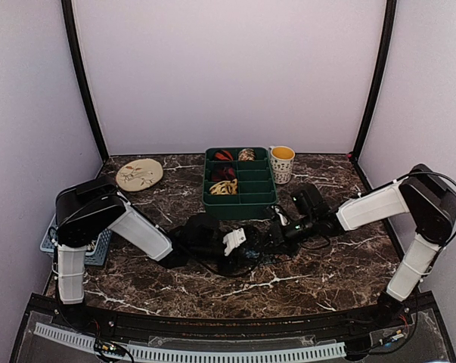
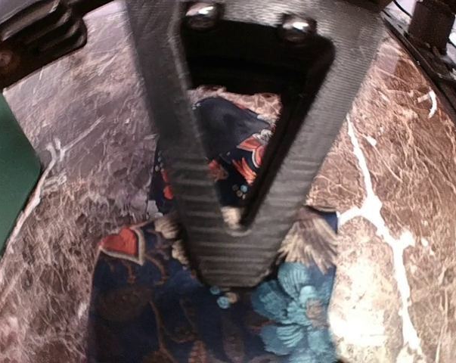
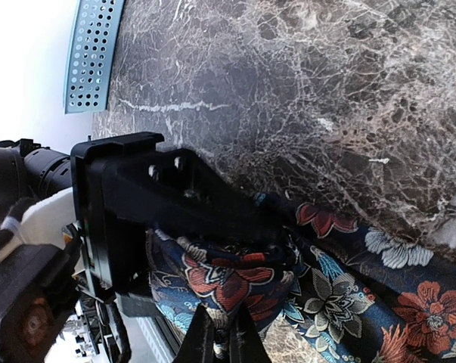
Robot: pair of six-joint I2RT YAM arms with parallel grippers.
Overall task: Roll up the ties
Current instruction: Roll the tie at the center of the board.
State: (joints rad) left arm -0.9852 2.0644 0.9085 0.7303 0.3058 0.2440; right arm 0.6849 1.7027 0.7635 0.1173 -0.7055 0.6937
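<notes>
Left tool [image 2: 230, 261] pinches the floral tie [image 2: 296, 310] — right tool [image 3: 221, 344] narrow, seemingly gripping it too.

R fingers [image 3: 201, 340] pinch floral tie [image 3: 364, 295], marble tabletop [image 3: 288, 98].

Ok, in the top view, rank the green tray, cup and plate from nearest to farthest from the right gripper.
1. The green tray, just behind the right gripper.
2. The cup, further back, right of the tray.
3. The plate, far off at back left.
</notes>
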